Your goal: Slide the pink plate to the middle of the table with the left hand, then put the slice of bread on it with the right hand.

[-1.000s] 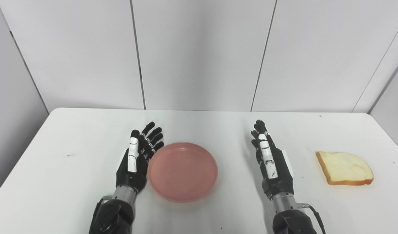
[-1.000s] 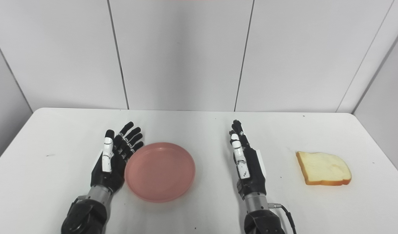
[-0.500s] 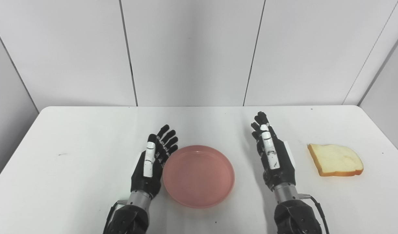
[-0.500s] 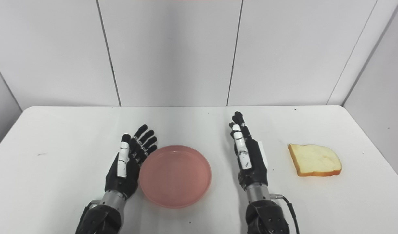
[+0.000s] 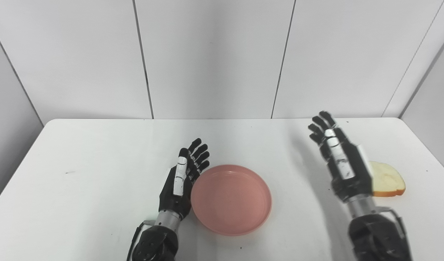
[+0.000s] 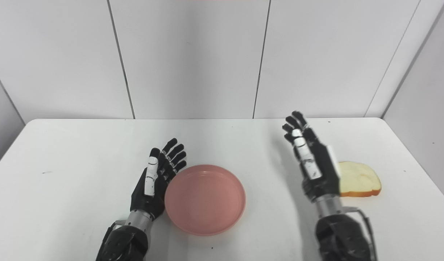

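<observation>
Bread (image 5: 386,179) lies flat, long axis left-right, behind right hand (image 5: 343,163).

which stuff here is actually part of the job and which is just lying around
Part of the job:
pink plate
slice of bread
left hand, open, against the plate's left rim
right hand, open, raised in front of the bread

Just there:
white table; no stray items on it

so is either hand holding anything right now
Nothing is held. The left hand, open, rests against the pink plate rim; the right hand, open, hovers near the bread slice.
</observation>
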Controlling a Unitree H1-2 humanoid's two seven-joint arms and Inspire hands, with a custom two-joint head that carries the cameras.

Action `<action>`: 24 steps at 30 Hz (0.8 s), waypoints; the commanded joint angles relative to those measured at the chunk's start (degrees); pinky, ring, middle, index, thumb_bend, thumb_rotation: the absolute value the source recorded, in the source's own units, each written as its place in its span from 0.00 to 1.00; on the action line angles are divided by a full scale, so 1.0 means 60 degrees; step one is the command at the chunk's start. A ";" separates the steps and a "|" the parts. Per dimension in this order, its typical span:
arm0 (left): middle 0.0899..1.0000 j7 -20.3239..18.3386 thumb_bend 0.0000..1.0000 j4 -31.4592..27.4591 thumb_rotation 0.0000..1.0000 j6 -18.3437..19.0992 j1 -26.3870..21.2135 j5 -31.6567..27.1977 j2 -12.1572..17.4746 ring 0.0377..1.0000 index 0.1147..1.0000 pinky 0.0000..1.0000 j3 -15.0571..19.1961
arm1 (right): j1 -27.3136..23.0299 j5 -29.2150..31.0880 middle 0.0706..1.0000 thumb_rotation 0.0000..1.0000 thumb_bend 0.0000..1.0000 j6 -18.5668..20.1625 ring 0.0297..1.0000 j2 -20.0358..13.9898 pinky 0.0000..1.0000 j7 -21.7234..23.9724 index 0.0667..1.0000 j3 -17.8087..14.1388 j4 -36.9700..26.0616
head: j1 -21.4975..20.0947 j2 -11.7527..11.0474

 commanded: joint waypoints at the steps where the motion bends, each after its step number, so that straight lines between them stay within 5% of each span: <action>1: 0.90 0.0005 0.75 0.0131 0.96 -0.0317 -0.0180 0.0034 -0.0054 0.91 0.86 0.91 0.0012 | -0.0397 0.0214 0.85 0.56 0.68 0.0161 0.83 -0.0663 0.83 0.0283 0.87 -0.0232 -0.0376 | -0.0174 -0.0030; 6: 0.90 -0.0043 0.75 0.0218 0.96 -0.0243 -0.0242 -0.0003 0.0068 0.91 0.86 0.90 0.0077 | -0.0661 0.0190 0.82 0.32 0.63 0.0752 0.80 -0.2004 0.79 0.0603 0.87 -0.0483 -0.0284 | -0.0708 -0.0111; 9: 0.90 -0.0096 0.74 0.0284 0.96 -0.0273 -0.0278 -0.0070 0.0145 0.91 0.86 0.91 0.0139 | -0.0754 -0.0654 0.80 0.33 0.65 0.0872 0.79 -0.2826 0.75 0.0760 0.87 -0.0274 -0.0171 | -0.1255 -0.0222; 12: 0.90 -0.0123 0.74 0.0345 0.96 -0.0364 -0.0290 -0.0084 0.0216 0.91 0.86 0.91 0.0174 | -0.0827 -0.1119 0.81 0.35 0.71 0.0746 0.83 -0.3566 0.82 0.1142 0.87 -0.0110 0.0155 | -0.1523 -0.0296; 17: 0.90 -0.0172 0.74 0.0274 0.96 -0.0260 -0.0267 -0.0153 0.0313 0.91 0.85 0.91 0.0224 | -0.0898 -0.1718 0.84 0.37 0.79 0.0865 0.85 -0.4322 0.82 0.1540 0.87 0.0124 0.0423 | -0.1938 -0.0343; 24: 0.90 -0.0234 0.75 0.0135 0.96 -0.0147 -0.0211 -0.0201 0.0440 0.90 0.85 0.89 0.0252 | -0.1197 -0.2596 0.94 0.37 0.83 0.0550 0.97 -0.5417 0.95 0.2500 0.90 0.0664 0.1400 | -0.2299 -0.0433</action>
